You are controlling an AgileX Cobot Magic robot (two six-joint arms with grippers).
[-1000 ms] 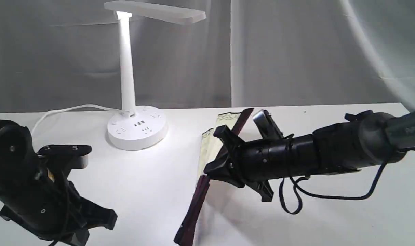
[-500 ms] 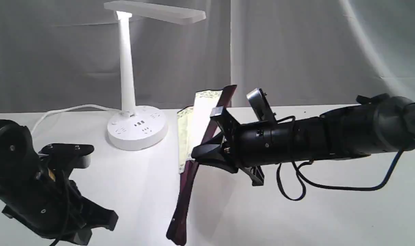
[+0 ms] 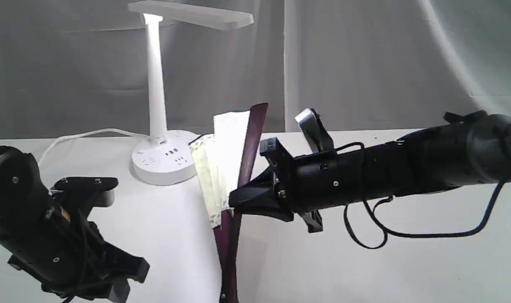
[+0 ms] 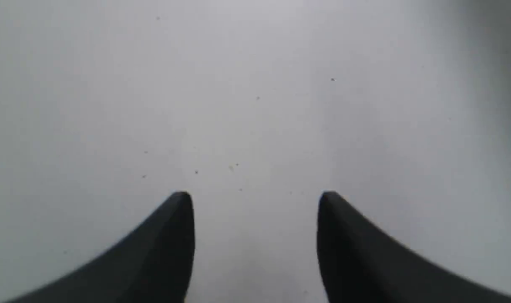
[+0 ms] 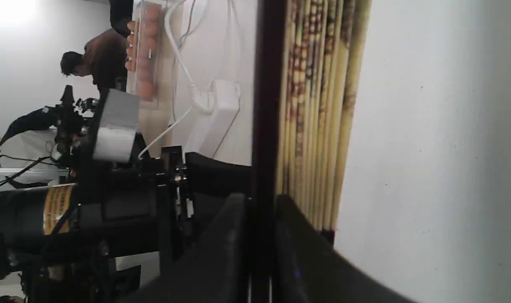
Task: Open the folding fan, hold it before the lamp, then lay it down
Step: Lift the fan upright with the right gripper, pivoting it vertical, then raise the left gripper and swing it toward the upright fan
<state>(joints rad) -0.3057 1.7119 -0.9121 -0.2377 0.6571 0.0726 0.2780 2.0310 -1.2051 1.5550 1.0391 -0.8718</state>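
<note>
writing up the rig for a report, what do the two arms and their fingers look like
Both arms are matte black. The right arm is a round tube with a loose black cable looping beneath and a silver-grey wrist camera on top. The left arm carries a small yellow label. Its fingers are black, tapering to blunt tips.

The exterior camera sits low at the near edge of the surface [image 3: 163, 235] and faces the curtain [image 3: 365, 63] behind. The left wrist camera looks down past the left hand [image 4: 255, 198], close above the bare surface. The right wrist camera, rolled sideways, looks along the right hand [image 5: 262, 200] at the fan [image 5: 318, 105], very near. The exterior view also shows that fan.
</note>
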